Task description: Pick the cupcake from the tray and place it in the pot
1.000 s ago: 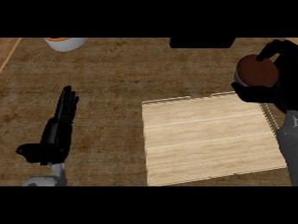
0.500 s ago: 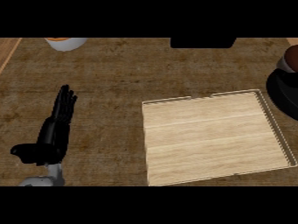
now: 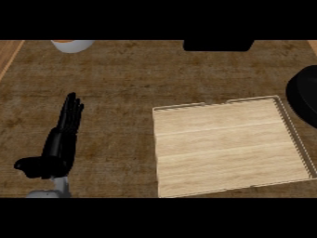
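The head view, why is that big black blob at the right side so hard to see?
In the head view, the black shape is cut off by the right edge and shows no detail; the tray and left hand are evenly lit, without glare.

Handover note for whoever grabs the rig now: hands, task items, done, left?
Left hand: open, fingers straight, resting over the counter at the view's left.
Right hand: only a bit of the grey wrist at the right edge; fingers not visible, state cannot be told.
Tray: lies on the counter right of centre, no cupcake on it.
Cupcake: not visible now.
Pot: the round black object cut off by the right edge.
Done: cupcake is off the tray.
Left: confirm the cupcake ends up in the pot.
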{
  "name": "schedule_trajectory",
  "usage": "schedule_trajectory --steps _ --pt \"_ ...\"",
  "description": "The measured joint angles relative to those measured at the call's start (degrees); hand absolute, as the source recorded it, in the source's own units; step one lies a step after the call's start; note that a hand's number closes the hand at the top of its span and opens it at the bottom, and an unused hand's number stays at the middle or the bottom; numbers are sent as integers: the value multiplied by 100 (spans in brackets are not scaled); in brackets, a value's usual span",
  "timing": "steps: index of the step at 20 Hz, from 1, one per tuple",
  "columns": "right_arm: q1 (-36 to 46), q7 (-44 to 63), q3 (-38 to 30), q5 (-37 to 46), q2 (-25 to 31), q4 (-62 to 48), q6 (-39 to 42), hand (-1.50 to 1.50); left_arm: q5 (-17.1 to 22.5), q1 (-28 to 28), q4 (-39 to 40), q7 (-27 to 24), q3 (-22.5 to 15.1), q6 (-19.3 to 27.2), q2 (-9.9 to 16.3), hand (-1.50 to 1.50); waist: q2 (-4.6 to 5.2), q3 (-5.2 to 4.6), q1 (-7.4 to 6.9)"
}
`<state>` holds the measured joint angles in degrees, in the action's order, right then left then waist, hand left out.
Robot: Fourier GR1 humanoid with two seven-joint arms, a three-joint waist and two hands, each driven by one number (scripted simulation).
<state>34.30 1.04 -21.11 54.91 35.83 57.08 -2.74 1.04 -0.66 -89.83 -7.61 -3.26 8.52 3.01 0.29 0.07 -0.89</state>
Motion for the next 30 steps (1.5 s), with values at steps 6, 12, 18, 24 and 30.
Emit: schedule_trajectory --steps 6,12,18,24,30 --pt "357 -638 -130 54 293 -1748 -323 150 -72 124 -191 55 -134 -13 -42 0 19 3 -69" --pt "586 -400 -218 220 465 -3073 -352 -150 -91 124 -236 67 -167 -40 -46 0 45 7 -122" --pt "824 -1081 -586 -185 551 -3777 -126 -150 -84 103 -250 126 -151 -40 -55 0 51 15 -122" --pt "1032 -1988 -1709 -1424 495 -3781 -131 -150 -102 132 -235 100 -144 -6 -78 0 35 26 -42" --pt "978 -2443 -2615 -2378 788 -4041 129 -150 -126 64 -151 102 -110 11 -73 0 46 20 -49"
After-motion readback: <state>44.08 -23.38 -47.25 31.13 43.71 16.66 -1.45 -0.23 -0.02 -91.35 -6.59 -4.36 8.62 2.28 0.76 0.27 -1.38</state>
